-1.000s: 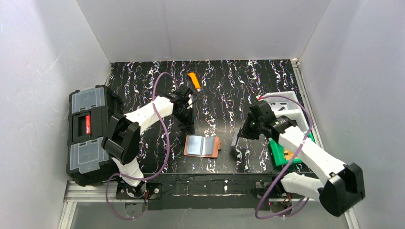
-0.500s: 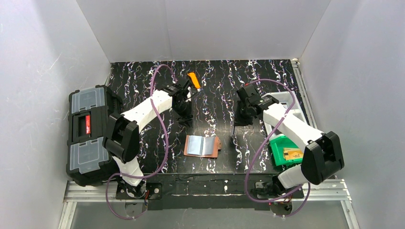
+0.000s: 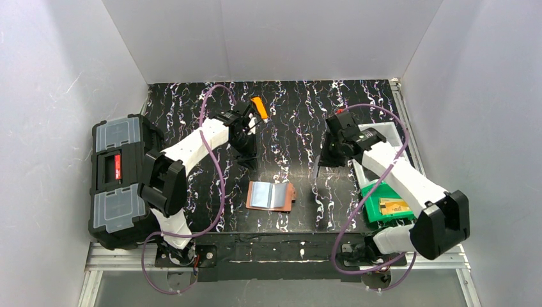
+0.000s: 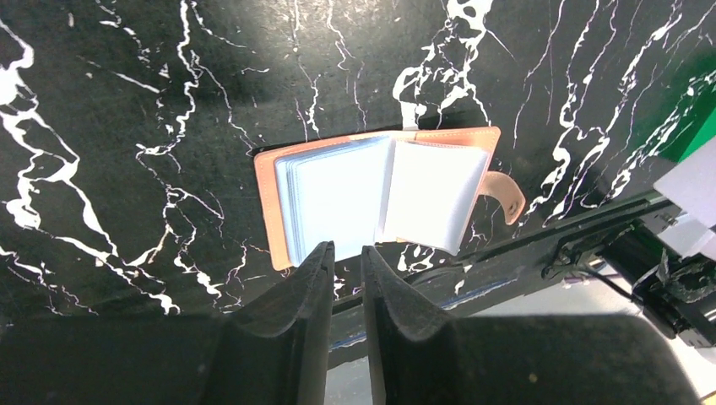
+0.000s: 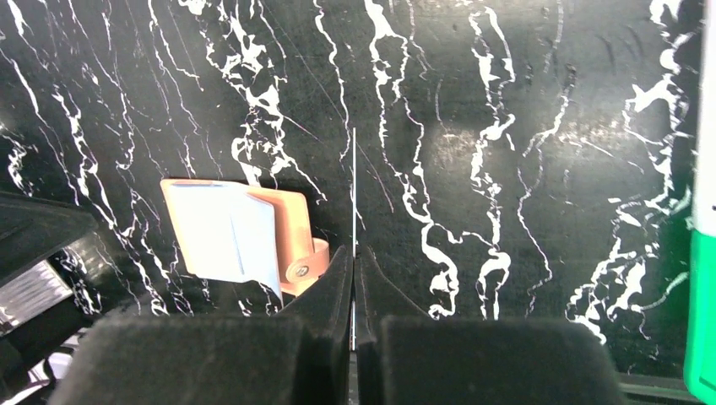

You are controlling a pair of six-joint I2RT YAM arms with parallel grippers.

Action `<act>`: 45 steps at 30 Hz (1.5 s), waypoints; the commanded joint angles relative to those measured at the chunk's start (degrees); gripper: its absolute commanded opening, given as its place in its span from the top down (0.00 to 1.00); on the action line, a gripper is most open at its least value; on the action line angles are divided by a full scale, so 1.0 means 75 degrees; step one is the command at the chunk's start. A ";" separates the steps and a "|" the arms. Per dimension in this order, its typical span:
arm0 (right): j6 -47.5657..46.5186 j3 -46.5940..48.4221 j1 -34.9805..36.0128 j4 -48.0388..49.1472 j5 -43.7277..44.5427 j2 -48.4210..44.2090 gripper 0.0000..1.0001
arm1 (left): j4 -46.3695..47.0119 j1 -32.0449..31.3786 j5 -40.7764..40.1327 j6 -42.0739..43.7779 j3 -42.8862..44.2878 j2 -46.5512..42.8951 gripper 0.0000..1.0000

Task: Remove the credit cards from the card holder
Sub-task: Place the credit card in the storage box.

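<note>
Leaves the card holder [image 3: 271, 196] exactly where it lay a second ago: spread open and flat on the counter [image 3: 294, 121], near the front edge and between the two arms, with its tab on the right arm's side. Shows pale leaves [image 4: 338, 198] inside; cannot tell from these views whether more cards sit in them.

Has carried one pale card [image 5: 354, 186] away from the holder's right side toward the back of the counter, where it now hangs well apart from the leather. Counts, on that showing, as one card out. Setting it down and returning for the rest looks like the work remaining.

Holds the right jaws pinched tight on the lower edge of that card, seen edge-on as a thin white line rising from between the tips.

Keeps the left jaws a narrow slit apart, gripping and touching nothing. Hangs them over bare counter just beyond the holder's far edge, drawn back a little toward the orange utility knife [image 3: 259, 107].
</note>
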 commanded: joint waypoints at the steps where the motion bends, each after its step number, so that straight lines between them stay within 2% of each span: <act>1: 0.0430 0.0143 -0.0198 -0.0874 0.0532 -0.0487 0.99 | -0.0166 0.0071 0.0493 0.0531 0.0200 0.0243 0.82; 10: 0.1146 -0.0110 -0.1014 -0.2139 0.1440 -0.1556 0.99 | -0.0272 0.0450 0.0853 0.0938 0.0444 0.0703 0.80; 16: 0.1641 -0.0268 -0.1703 -0.2317 0.1465 -0.2046 0.99 | -0.0265 0.0520 0.0864 0.0888 0.0338 0.0752 0.79; 19: 0.1740 0.0243 -0.2202 -0.2672 0.1048 -0.1715 0.99 | -0.0471 0.0577 0.0811 0.0856 0.0388 0.0794 0.79; 24: 0.1690 0.1523 -0.2604 -0.3422 0.1538 -0.1322 0.99 | -0.0779 0.0603 0.0792 0.0753 0.0448 0.0762 0.79; 29: 0.2267 0.2249 -0.2959 -0.3852 0.1221 -0.1152 0.99 | -0.1061 0.0659 0.0750 0.0822 0.0571 0.0739 0.78; 35: 0.2547 0.2356 -0.3584 -0.2624 0.1035 -0.0538 0.99 | -0.1124 0.0792 0.1137 0.0761 0.0864 0.0930 0.78; 41: 0.2744 0.2492 -0.4477 -0.1202 0.0768 0.0577 0.99 | -0.1161 0.1147 0.2111 0.0541 0.1186 0.1362 0.81; 45: 0.2491 0.2853 -0.4935 -0.0996 0.0817 0.1264 0.99 | -0.1182 0.1494 0.2397 0.0480 0.1303 0.1543 0.81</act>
